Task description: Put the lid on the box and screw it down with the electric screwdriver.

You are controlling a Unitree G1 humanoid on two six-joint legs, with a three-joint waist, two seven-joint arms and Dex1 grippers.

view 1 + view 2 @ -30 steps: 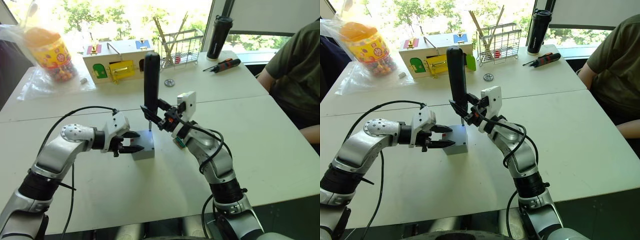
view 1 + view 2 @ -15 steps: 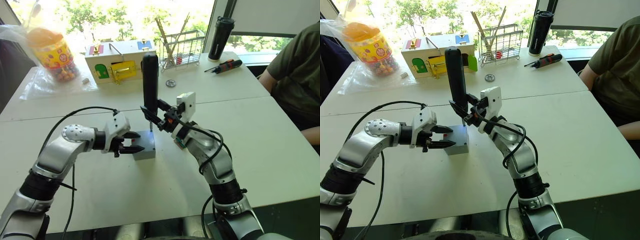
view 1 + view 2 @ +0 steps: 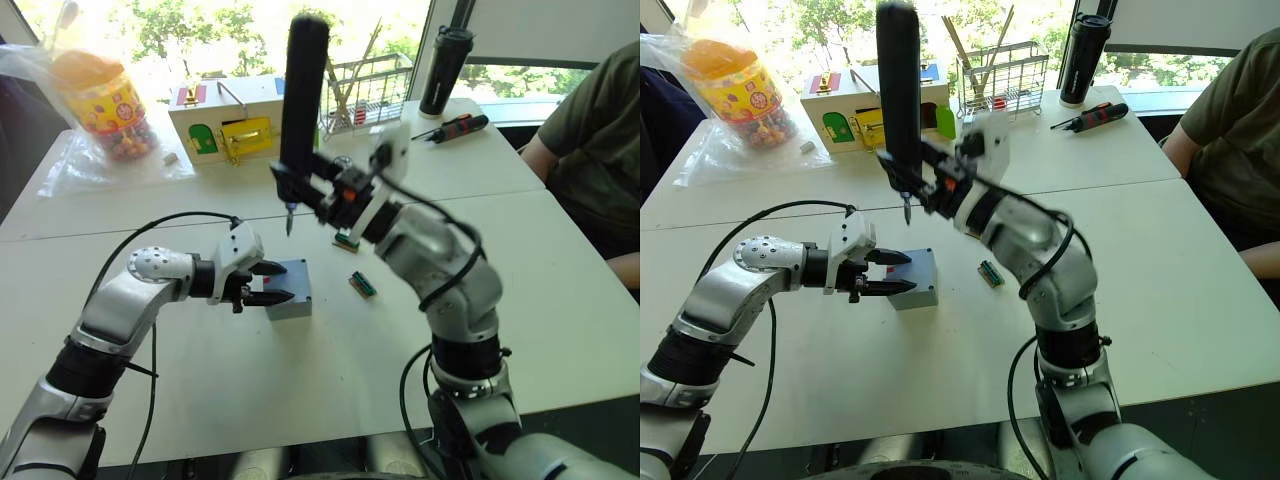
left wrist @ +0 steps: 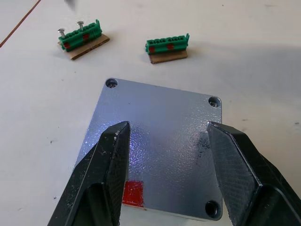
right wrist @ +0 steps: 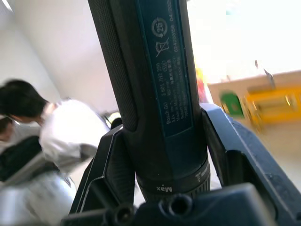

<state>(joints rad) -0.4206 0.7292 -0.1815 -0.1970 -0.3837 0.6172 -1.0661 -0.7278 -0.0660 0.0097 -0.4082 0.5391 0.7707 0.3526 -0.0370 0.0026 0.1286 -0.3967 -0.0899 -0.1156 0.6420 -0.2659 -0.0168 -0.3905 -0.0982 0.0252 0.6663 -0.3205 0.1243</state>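
Lid already seated on the box, directly between the spread fingers of the left gripper, which straddle it without clear contact. Two corner holes look filled, so screwing seemingly half done. Right gripper clamped on the upright screwdriver, bit hanging well above and behind the box. Two green screw holders just beyond the lid, one carrying two screws. Plenty of bare table around; free descent path.

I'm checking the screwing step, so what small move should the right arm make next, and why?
Probably swing the electric screwdriver toward the green screw holder: its bit hangs above the table, and the lid shows an empty corner hole.
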